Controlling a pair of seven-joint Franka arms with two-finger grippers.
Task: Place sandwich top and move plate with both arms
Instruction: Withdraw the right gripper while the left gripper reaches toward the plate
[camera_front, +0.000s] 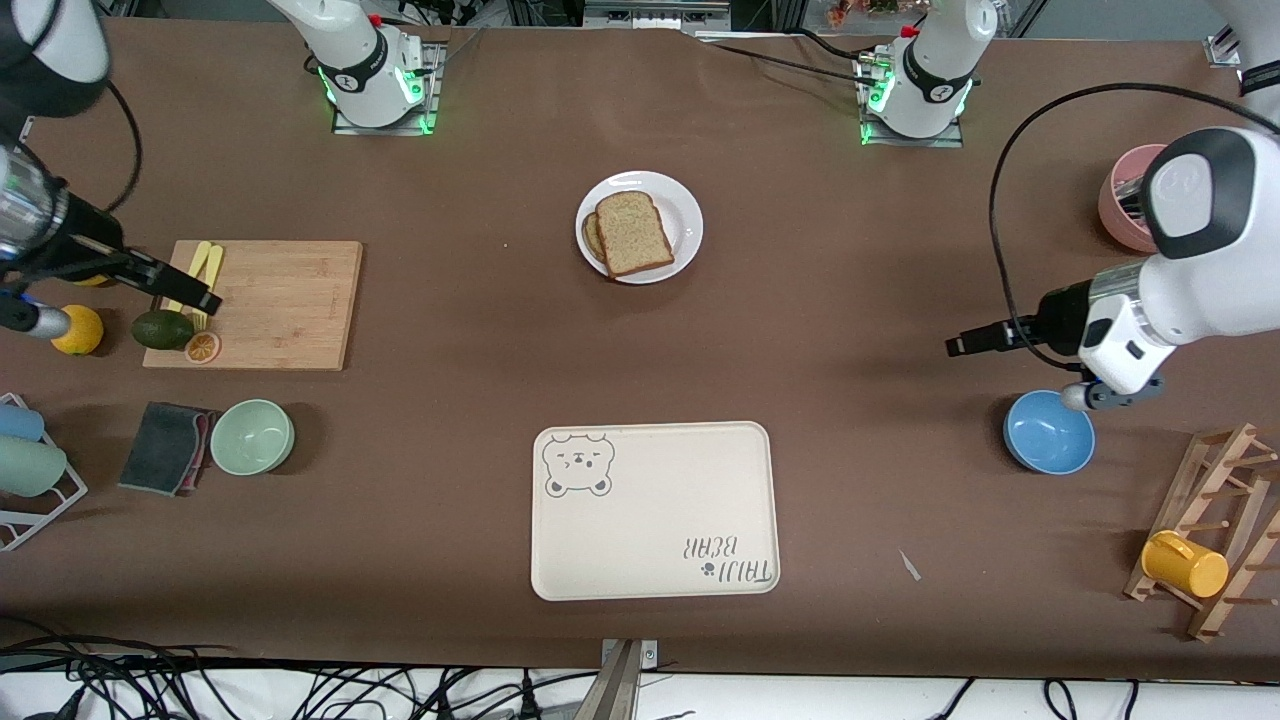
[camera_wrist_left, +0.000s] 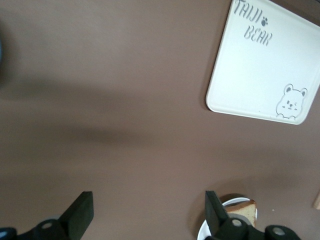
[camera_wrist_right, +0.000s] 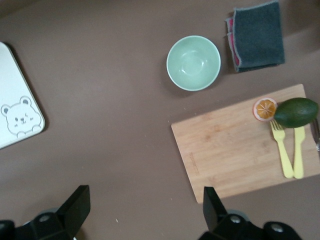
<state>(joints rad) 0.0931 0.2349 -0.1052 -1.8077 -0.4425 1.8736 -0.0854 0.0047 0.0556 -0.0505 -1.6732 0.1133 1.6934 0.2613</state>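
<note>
Bear-printed tray (camera_front: 655, 511): lower centre of frame. White plate (camera_front: 684, 218): upper centre, sandwich top (camera_front: 632, 233) laid on it over another slice. Left gripper (camera_wrist_left: 147, 212): right edge, over bare table, jaws spread, empty. Right gripper (camera_wrist_right: 145, 207): left edge, above the cutting board (camera_front: 254, 304), jaws spread, empty.

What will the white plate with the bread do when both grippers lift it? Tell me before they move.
The plate looks glossy and low-rimmed, so fingers may slip on its edge. It seems rigid, probably breakable if dropped. The sandwich top lies loose, overlapping a lower slice, so it could slide if the plate tilts.
</note>
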